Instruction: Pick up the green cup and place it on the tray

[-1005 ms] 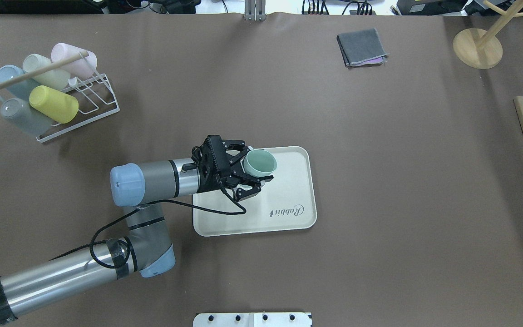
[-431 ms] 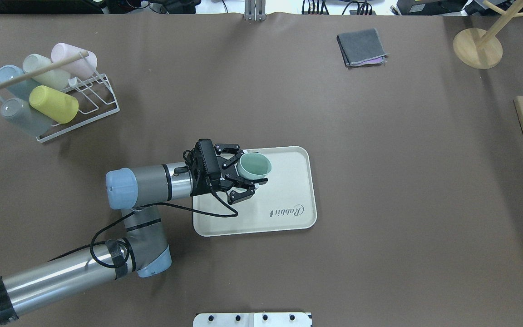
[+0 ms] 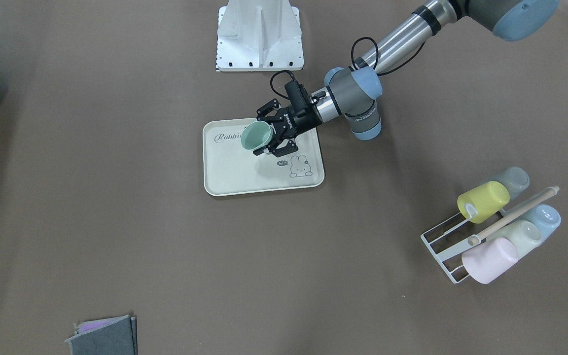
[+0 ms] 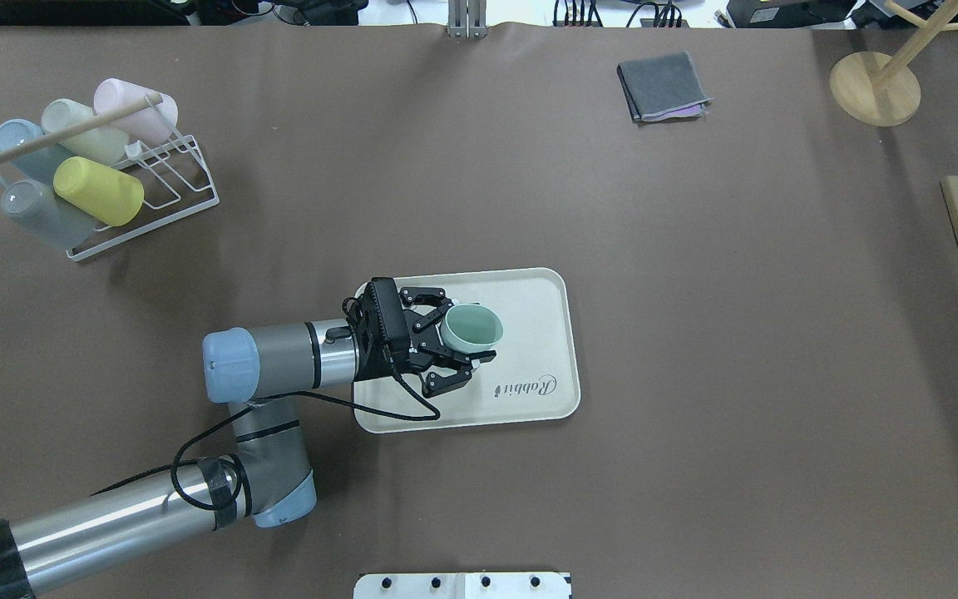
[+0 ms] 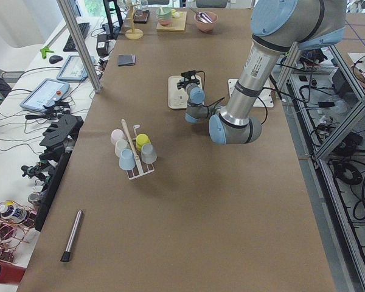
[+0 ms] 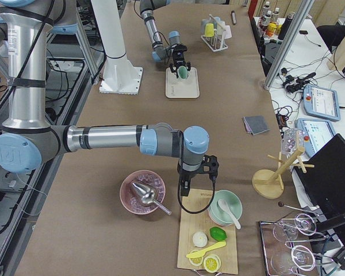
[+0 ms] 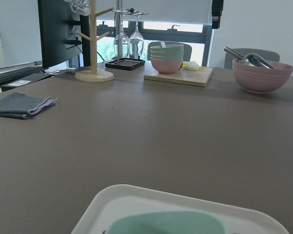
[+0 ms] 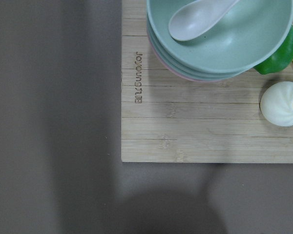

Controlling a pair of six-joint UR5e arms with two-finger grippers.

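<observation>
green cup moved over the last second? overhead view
Yes. In the overhead view the green cup, held in the left gripper, has shifted toward the robot's side, ending nearer the Rabbit lettering on the tray.

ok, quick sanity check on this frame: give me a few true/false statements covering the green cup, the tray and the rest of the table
1. The left gripper is shut on the green cup. True.
2. The green cup is over the tray. True.
3. The yellow cup sits on the tray. False: it lies in the white wire rack with four other cups, well away from the tray.
4. The folded grey cloth lies on the tray. False: it lies on the bare table, far from the tray.
</observation>
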